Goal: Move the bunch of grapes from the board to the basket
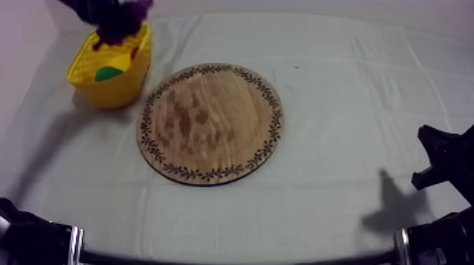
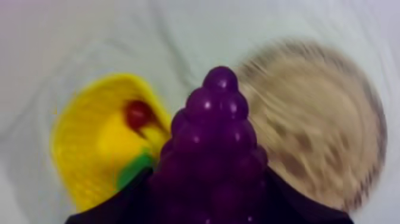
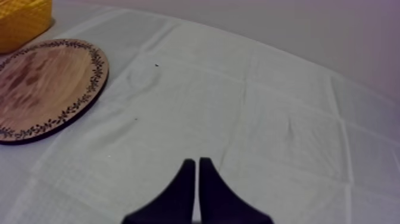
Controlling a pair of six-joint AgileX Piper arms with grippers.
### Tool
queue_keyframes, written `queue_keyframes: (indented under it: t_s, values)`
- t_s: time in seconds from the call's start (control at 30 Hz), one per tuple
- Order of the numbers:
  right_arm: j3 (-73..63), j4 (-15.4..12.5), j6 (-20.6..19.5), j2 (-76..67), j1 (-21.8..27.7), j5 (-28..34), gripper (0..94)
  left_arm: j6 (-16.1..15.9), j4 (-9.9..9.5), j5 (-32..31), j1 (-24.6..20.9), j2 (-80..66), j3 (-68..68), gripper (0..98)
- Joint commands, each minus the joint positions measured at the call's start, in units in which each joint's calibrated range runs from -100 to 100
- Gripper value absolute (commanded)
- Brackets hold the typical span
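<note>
Your left gripper [image 2: 208,202] fingers clasp the glossy, knobbly bunch of grapes [image 2: 217,137] over the yellow basket [image 2: 74,158]; right gripper [image 3: 197,162] fingers pressed together.

Round wooden board [image 1: 210,123] in the middle of the desk [image 1: 338,84]. Basket [image 1: 106,90] just beside it, behind and to the left. Small red fruit [image 2: 137,113] inside the basket. Bunch of grapes [image 2: 215,143] over the basket's far rim, clamped in the left tool [image 1: 111,14]. Right tool [image 3: 197,173] low at the right, well apart from the board.
</note>
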Motion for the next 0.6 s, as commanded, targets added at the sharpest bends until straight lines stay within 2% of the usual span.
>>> queue_keyframes:
  t_s: [0.0, 0.13, 0.23, 0.37, 0.57]
  values:
    - [0.0, 0.0, 0.0, 0.0, 0.0, 0.0, 0.4, 1.9, 0.16, -2.6, -4.8, 1.6, -8.1, 27.1]
    - [0.0, 0.0, 0.0, 0.0, 0.0, 0.0, 0.4, 4.6, 0.07, -7.9, -8.1, 4.7, -10.4, 28.4]
    - [0.0, 0.0, 0.0, 0.0, 0.0, 0.0, 0.4, 5.5, -0.1, -15.0, -9.9, 7.2, -7.2, 29.0]
    - [0.0, 0.0, 0.0, 0.0, 0.0, 0.0, 0.4, 5.0, -0.19, -22.9, -11.4, 10.1, -0.4, 28.9]
    - [0.0, 0.0, 0.0, 0.0, 0.0, 0.0, 0.4, 4.0, 0.09, -26.6, -12.1, 12.9, 6.3, 29.6]
